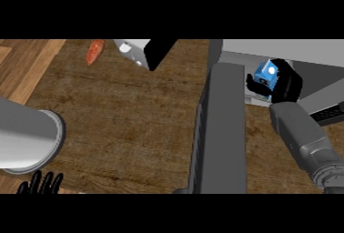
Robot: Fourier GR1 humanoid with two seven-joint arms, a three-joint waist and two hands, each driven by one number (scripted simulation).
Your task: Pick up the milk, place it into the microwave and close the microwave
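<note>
The milk (266,73) is a small blue carton with a white spot, held inside the mouth of the microwave (282,48) at the upper right. My right hand (285,84) is curled round it from the right side, thumb showing at the carton's left. The microwave's door (222,127) hangs open, a long dark grey slab running down the middle of the view. My left hand (42,183) shows only as black fingers at the lower left edge, straight and pointing up, below its grey forearm (27,136).
An orange-red oblong food item (94,51) lies on the wooden counter (128,118) at the upper left. A white and black appliance (144,51) stands at the top centre. A dark vented part (331,113) sits at the right edge.
</note>
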